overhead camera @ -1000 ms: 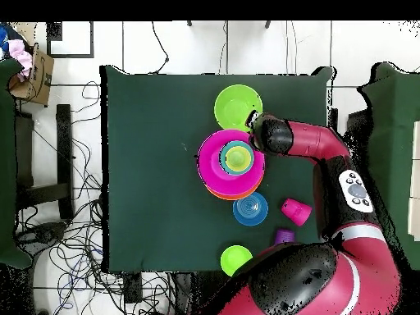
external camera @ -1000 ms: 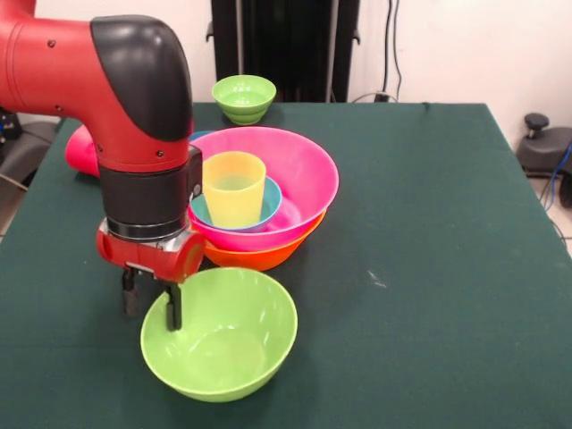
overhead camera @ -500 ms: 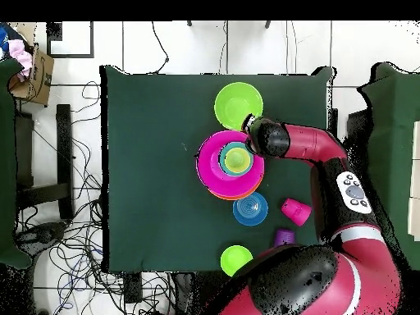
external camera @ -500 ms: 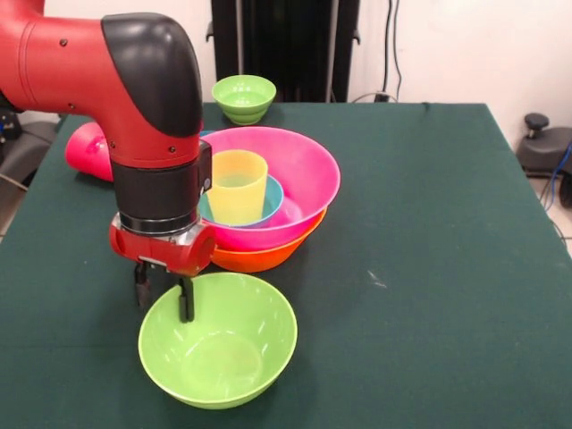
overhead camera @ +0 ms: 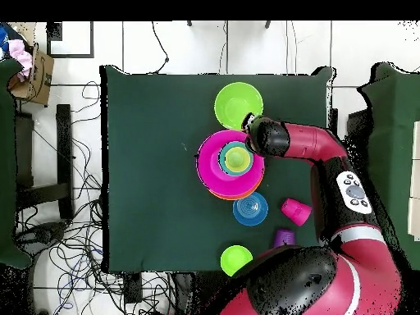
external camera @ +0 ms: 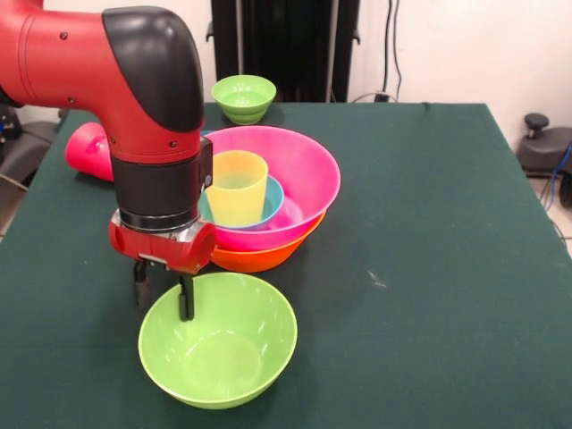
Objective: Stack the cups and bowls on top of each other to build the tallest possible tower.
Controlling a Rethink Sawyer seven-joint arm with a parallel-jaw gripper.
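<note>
The tower (external camera: 268, 206) stands mid-table: an orange bowl (external camera: 259, 257) at the bottom, a pink bowl (external camera: 308, 170) in it, then a small blue bowl (external camera: 273, 191) holding the upright yellow cup (external camera: 235, 186). In front of it sits the medium green bowl (external camera: 223, 349), also visible from overhead (overhead camera: 238, 102). My gripper (external camera: 163, 297) is open and straddles this bowl's left rim, one finger outside and one inside. From overhead the gripper (overhead camera: 249, 125) lies between the green bowl and the tower (overhead camera: 231, 162).
A small green bowl (external camera: 244, 96) sits at the far table edge. A pinkish-red cup (external camera: 85, 147) lies on its side behind my arm. Overhead also shows stacked blue bowls (overhead camera: 250, 208), that cup (overhead camera: 296, 211) and a purple cup (overhead camera: 284, 236) near the base.
Over the last second my gripper has stayed level and shifted right over the green bowl's rim. The bowl has slid slightly toward the front camera. The last half second shows almost no motion.
</note>
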